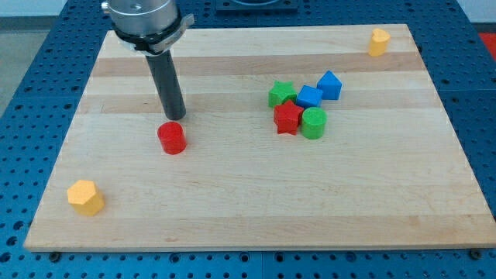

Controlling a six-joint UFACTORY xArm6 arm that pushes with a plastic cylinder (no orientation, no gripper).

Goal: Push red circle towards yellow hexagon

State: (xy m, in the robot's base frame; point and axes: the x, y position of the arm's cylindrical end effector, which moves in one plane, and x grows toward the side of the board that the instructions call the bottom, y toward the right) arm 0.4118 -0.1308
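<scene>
- The counter (232,201) is a pale wooden board with visible grain; it fills most of the view and lies on a blue perforated surface (23,155).
- The arm's metal-grey head (143,19) enters at the view's top left, and a straight dark rod (167,81) goes down from it to the counter.
- My tip (173,118) stands just above the red circle in the view, very near its top edge; I cannot tell if they touch. There are no jaws on this arm, only the rod, so nothing is grasped.
- A cluster of five blocks sits right of centre, packed close together: a green star-shaped block (280,94), a blue cube-like block (309,96), a blue block with a pointed top (330,84), a red star-shaped block (287,118) and a green cylinder (314,122).
- The yellow hexagon block (85,197) lies near the view's bottom left corner, well apart from everything else.
- The red circle, a short red cylinder (172,138), lies left of centre, between the rod and the yellow hexagon block but far from the hexagon.
- A second, smaller-looking yellow block (378,42) sits near the view's top right corner; its shape is not clear.
</scene>
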